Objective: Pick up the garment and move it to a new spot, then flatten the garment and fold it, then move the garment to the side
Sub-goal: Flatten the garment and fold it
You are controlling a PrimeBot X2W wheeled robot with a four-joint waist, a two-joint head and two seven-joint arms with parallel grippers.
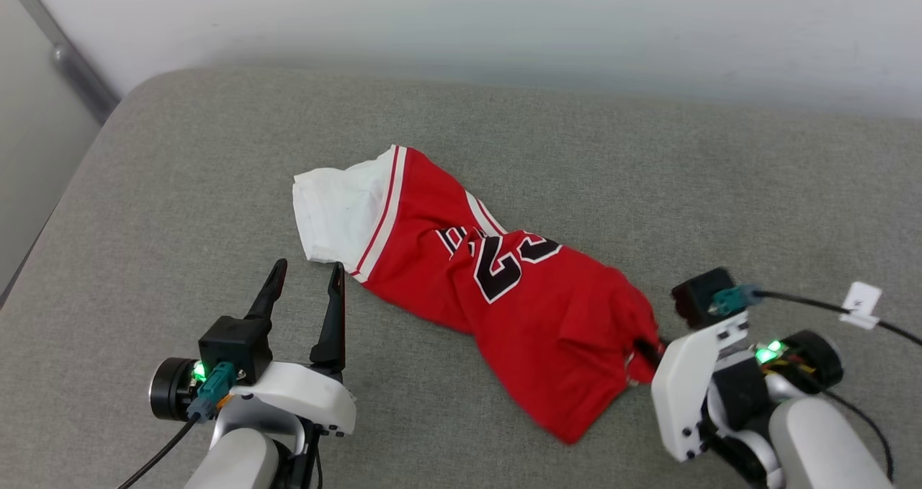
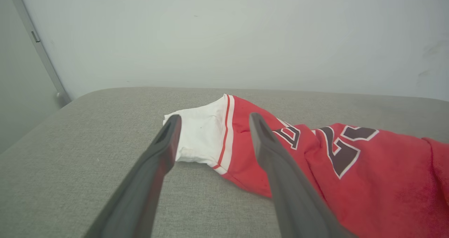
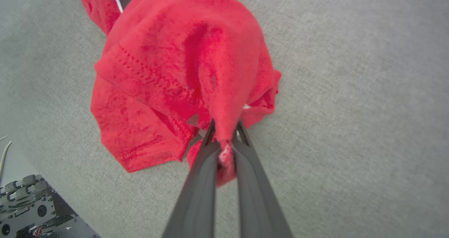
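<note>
Your right claw is clamped on the crumpled red jersey lying on the grey cushion; your left claw gapes beside its white sleeve. Flattening, folding and setting aside likely remain.

You have a broad grey woven cushion in front of you, and its far left corner is rounded off. Behind the cushion stands a plain pale wall, softly and evenly lit. Off the cushion's left edge a slim grey metal strip runs slantwise beside a duller grey panel.
</note>
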